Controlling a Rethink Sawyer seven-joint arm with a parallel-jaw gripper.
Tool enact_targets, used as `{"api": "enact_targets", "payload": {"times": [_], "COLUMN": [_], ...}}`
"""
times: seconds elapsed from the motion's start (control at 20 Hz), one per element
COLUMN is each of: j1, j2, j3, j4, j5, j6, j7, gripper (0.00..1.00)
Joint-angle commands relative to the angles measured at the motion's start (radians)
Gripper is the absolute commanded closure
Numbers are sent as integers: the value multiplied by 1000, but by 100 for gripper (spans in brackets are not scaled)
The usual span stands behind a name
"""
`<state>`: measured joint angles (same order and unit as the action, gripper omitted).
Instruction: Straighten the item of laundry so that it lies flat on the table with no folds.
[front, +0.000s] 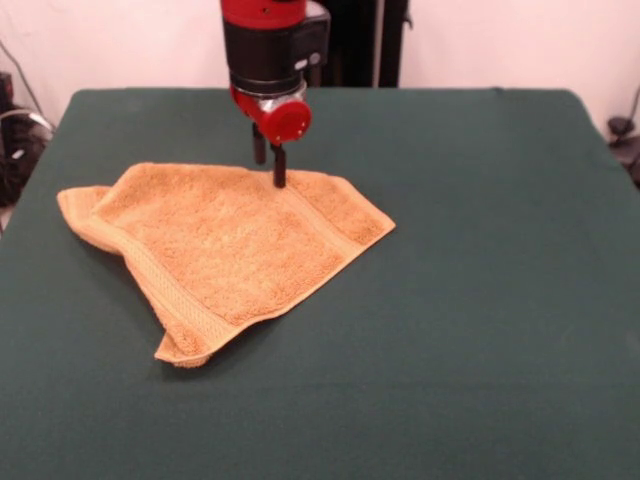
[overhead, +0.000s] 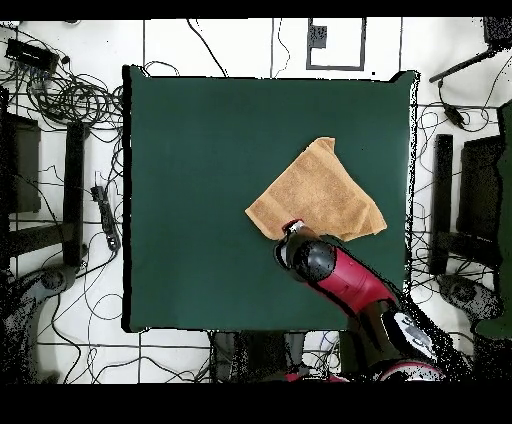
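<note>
The towel (front: 225, 250) lay folded over itself on the green tabletop (front: 480, 330), so it was not yet flat. The gripper (front: 268, 165) stood at the towel's far edge, jaws apart and holding nothing, probably to catch the upper layer there.

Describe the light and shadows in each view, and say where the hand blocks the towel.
Front view: even, soft light, no glare; the towel casts a thin shadow along its near edge on the table; the hand stands at its far edge. Overhead view: the arm covers the towel's near edge.
</note>
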<state>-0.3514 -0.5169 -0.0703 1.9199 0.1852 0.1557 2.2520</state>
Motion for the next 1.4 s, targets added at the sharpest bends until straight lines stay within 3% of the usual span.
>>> {"api": "enact_targets", "payload": {"times": [0.05,1.4], "j1": [14,-7], "j2": [25,99], "j3": [105,152], "j4": [-48,-35], "j5": [-20,-3], "j6": [-45,-73], "j7": [89,113], "gripper": [0,0]}}
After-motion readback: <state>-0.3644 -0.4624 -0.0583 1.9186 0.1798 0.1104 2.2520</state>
